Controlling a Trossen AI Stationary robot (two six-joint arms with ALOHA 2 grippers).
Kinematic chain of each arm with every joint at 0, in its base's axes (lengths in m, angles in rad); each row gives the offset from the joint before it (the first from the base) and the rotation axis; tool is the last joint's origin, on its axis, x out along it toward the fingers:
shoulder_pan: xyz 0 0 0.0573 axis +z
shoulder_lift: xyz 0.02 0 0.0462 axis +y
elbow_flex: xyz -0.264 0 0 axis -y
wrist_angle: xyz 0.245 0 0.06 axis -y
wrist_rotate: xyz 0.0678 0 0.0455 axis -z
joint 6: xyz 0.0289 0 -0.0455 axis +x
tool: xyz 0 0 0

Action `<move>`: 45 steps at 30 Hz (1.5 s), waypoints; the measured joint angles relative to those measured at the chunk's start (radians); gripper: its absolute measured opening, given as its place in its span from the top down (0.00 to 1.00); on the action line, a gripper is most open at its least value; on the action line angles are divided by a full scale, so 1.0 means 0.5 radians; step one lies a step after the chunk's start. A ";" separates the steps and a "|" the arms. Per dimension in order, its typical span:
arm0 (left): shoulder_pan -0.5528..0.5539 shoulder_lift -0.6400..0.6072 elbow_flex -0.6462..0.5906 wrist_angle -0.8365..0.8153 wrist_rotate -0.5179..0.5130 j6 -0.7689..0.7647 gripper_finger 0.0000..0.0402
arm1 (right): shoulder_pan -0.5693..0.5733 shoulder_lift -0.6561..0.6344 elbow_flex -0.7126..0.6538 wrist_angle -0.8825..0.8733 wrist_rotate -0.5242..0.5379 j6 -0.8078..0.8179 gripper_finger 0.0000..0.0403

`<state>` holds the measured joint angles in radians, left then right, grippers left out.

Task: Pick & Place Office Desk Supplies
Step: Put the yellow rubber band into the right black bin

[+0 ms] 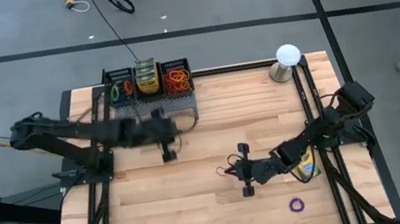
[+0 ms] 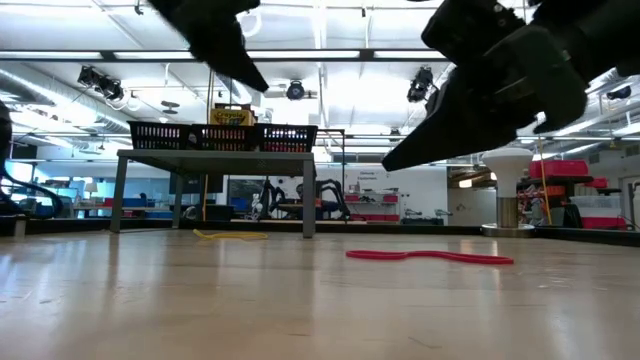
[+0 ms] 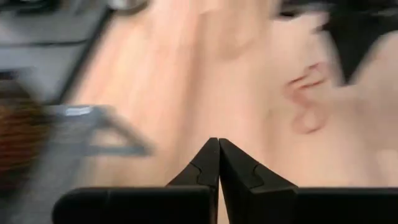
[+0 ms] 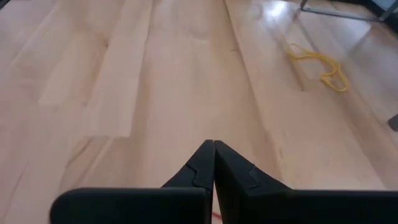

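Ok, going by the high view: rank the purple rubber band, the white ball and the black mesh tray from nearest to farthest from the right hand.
1. Purple rubber band: on the near edge of the table, just beside and below the right hand.
2. Black mesh tray: at the far edge, over toward the left arm.
3. White ball: at the far right corner. Nearly as far as the tray; those two are too close to call.

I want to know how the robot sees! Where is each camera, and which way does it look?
High view: above, looking down on the table, both arms, black tray.
Low view: at tabletop height, looking across at a red band; arms overhead.
Left wrist view: on the left arm, past its shut left tool.
Right wrist view: past the shut right tool, toward a yellow band.
Low and right wrist views share the yellow band.
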<state>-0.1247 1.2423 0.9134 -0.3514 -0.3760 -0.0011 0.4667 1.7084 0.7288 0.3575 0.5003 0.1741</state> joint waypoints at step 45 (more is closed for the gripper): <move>0.485 0.677 -0.548 0.256 -0.118 -0.732 0.70 | 0.027 0.000 0.000 -0.004 0.003 0.154 0.97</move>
<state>0.1181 1.5807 0.6392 -0.2234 -0.4350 -0.3673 0.4805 1.7084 0.7288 0.3553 0.5018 0.2510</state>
